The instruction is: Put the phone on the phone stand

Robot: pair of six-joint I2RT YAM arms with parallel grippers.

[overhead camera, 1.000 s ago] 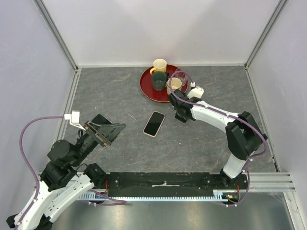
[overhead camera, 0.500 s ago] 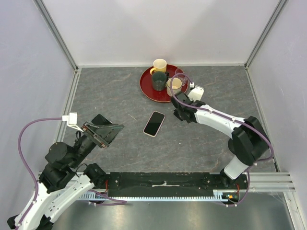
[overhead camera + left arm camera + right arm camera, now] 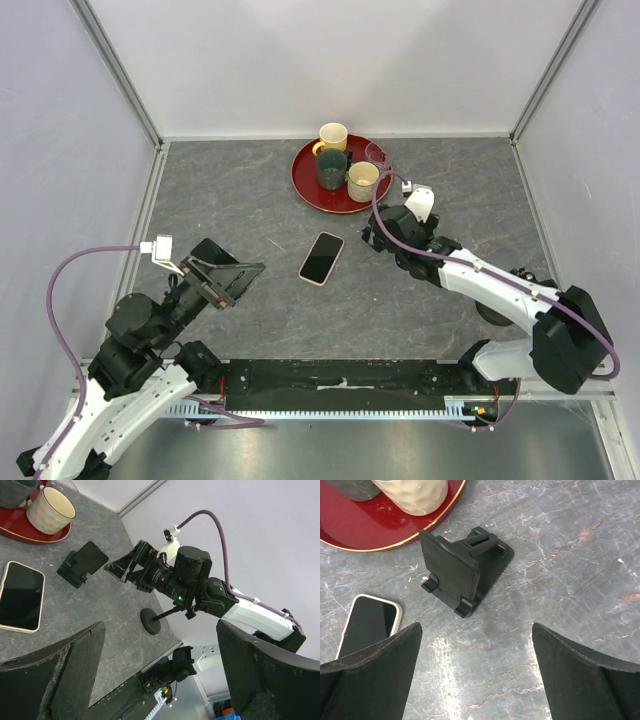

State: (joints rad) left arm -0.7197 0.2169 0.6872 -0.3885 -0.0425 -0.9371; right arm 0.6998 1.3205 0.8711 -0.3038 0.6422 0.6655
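Note:
The phone (image 3: pixel 321 258) lies flat, screen up, mid-table; it also shows in the left wrist view (image 3: pixel 20 596) and the right wrist view (image 3: pixel 367 625). The phone stand (image 3: pixel 150 621), a small black folding piece, stands to the right of the phone, mostly hidden behind the right arm in the top view (image 3: pixel 488 313). My right gripper (image 3: pixel 378 235) is open and empty (image 3: pixel 477 675), low over the table to the right of the phone, right by the phone stand. My left gripper (image 3: pixel 225 275) is open and empty (image 3: pixel 160 680), raised at the left.
A red tray (image 3: pixel 305 185) at the back holds a dark green cup (image 3: pixel 331 170) and a cream cup (image 3: pixel 362 180); a yellow cup (image 3: pixel 333 135) sits at its far rim. A black slab (image 3: pixel 207 250) lies by the left gripper. Walls enclose three sides.
The right arm has risen a little, its elbow swinging right, while its gripper stays by the folding piece. The left gripper has shifted slightly. The phone has not moved.

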